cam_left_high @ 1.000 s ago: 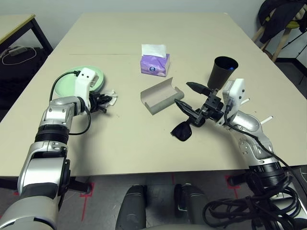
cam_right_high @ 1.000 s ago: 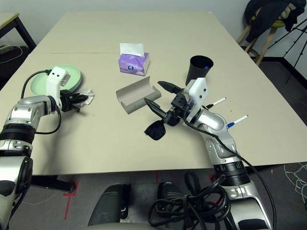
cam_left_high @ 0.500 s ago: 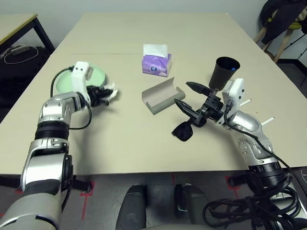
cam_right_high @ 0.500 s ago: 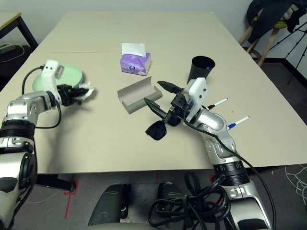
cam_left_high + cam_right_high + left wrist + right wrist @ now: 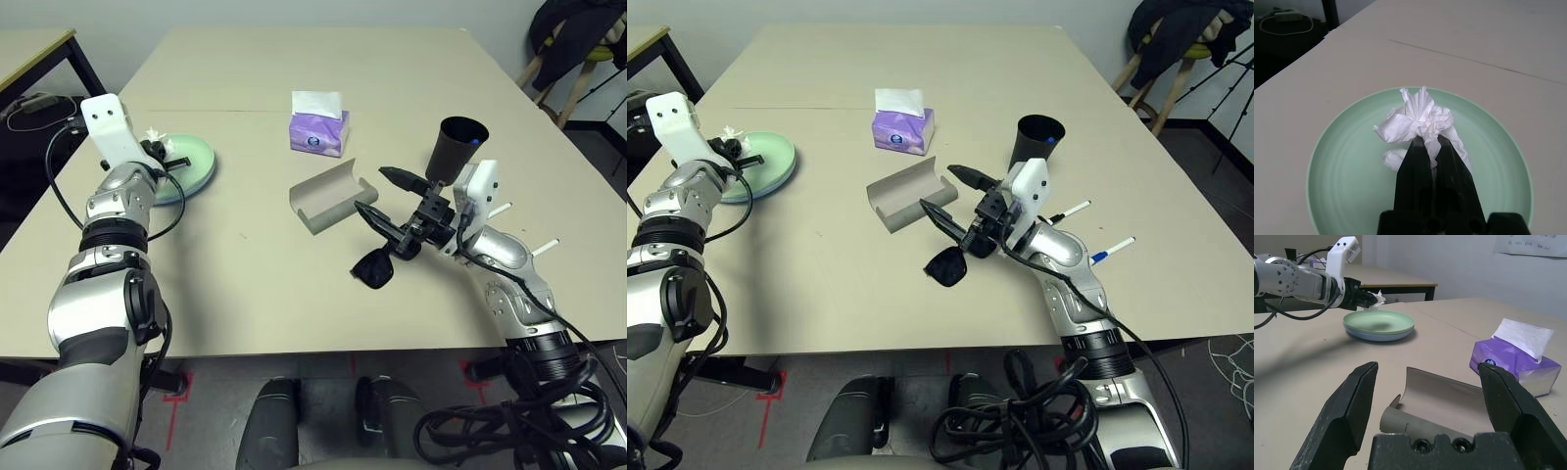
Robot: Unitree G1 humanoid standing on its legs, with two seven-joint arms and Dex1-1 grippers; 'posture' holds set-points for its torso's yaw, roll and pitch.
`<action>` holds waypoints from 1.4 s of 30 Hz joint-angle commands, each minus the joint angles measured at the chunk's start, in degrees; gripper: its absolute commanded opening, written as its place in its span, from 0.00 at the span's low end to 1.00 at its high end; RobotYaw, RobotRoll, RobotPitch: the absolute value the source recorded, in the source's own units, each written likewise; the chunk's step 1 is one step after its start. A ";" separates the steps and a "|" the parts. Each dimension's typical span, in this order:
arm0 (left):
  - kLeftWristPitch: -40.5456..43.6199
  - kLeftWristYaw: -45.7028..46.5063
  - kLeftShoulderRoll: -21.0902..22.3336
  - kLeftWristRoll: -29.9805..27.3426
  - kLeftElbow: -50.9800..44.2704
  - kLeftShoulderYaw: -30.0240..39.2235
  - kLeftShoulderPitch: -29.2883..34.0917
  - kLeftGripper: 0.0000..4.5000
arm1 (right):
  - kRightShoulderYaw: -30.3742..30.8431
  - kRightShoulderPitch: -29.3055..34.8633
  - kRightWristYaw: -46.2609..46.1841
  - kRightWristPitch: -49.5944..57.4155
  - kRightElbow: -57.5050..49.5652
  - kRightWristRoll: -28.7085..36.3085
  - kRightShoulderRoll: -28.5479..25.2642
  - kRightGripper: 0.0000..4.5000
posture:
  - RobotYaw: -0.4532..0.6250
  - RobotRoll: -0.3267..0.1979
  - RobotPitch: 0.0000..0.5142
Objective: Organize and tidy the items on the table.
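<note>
White tissue [image 5: 1420,120]: crumpled, pinched in the left gripper [image 5: 1429,143], held above the middle of the plates and clear of them.
Left gripper: jaws clenched on the tissue; the wad bulges out past the fingertips.
Plates [image 5: 191,166]: pale green one stacked on a pale blue one, at the left of the table [image 5: 255,284]; the top plate is bare under the tissue.
Right gripper [image 5: 386,201]: jaws spread wide, grasping nothing; it hangs above the table between the case and the sunglasses.
Case [image 5: 331,196]: grey, lying open on its side at mid-table, nothing inside it that can be seen.
Sunglasses [image 5: 373,267]: black, folded, on the table just below the right gripper, outside the case.
Cup [image 5: 455,144]: black, upright, behind the right arm; something blue shows at its rim, too small to identify.
Pens [image 5: 1114,245]: two thin white ones lying loose on the table on the far side of the right forearm.
Tissue box [image 5: 317,128]: purple, upright behind the case, a sheet standing out of the top.
Done, as judged: plates already stacked; tissue picked up off the table.
Left, as judged: tissue to be set down on the plate; sunglasses to go into the case; pens probably to go into the cup.
Overall standing, as judged: early; most items are unsorted.
</note>
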 commanded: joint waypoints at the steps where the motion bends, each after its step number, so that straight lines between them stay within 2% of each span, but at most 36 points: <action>1: -0.84 0.73 -0.74 0.77 1.63 -0.64 -1.16 0.00 | -0.53 -0.42 0.03 -0.10 0.08 -0.19 -0.24 1.00 | 0.49 0.62 0.14; 3: -1.63 0.42 -0.74 1.50 1.67 -1.25 -1.09 0.00 | -0.50 -0.35 0.01 -0.05 -0.05 -0.18 -0.25 1.00 | 0.49 0.62 0.14; 6: -2.69 -0.60 -1.07 0.92 1.67 -0.83 -1.21 0.18 | -0.49 -0.28 -0.04 0.00 -0.16 -0.17 -0.24 1.00 | 0.49 0.62 0.14; 15: -4.61 -5.57 -0.71 1.56 1.35 -2.51 -0.73 0.95 | -0.50 -0.21 -0.19 0.17 -0.32 -0.21 -0.26 1.00 | 0.49 0.62 0.14; 16: -5.03 -6.96 -0.64 1.88 1.04 -3.05 -0.47 0.99 | -0.54 -0.19 -0.23 0.22 -0.37 -0.22 -0.31 1.00 | 0.49 0.62 0.14; 19: -5.73 -12.90 -0.79 2.17 -0.17 -4.45 0.60 0.99 | -0.70 -0.05 -0.75 0.44 -0.52 -0.47 -0.46 1.00 | 0.49 0.62 0.15; 22: -0.47 -32.35 -1.68 -0.95 -5.89 -7.27 4.05 0.99 | -0.12 -0.32 -1.37 2.20 -0.60 -1.11 -1.02 1.00 | 0.50 0.62 0.15; 25: 3.22 -44.17 -2.29 -4.68 -16.05 -8.69 10.17 0.99 | 1.71 -0.57 -0.72 5.01 -1.99 -1.62 -1.88 1.00 | 0.50 0.62 0.16; 29: 1.85 -51.18 -1.34 -4.64 -26.45 -11.48 18.63 0.99 | 4.19 -1.80 -0.21 11.56 -5.26 -2.50 -3.81 1.00 | 0.52 0.62 0.19; 36: -1.27 -62.94 -1.14 -8.06 -36.21 -12.80 25.71 0.99 | 7.66 -5.80 -1.69 25.52 -13.49 -4.54 -7.53 1.00 | 0.53 0.62 0.22; 39: -3.40 -67.97 -1.12 -8.85 -39.57 -14.06 28.03 0.99 | 9.35 -7.55 1.04 31.37 -16.66 -4.36 -11.31 1.00 | 0.53 0.62 0.24; 42: -6.93 -72.78 0.21 -7.16 -42.49 -17.41 30.82 0.99 | 11.60 -9.71 3.91 32.66 -17.27 -6.32 -15.52 1.00 | 0.54 0.62 0.26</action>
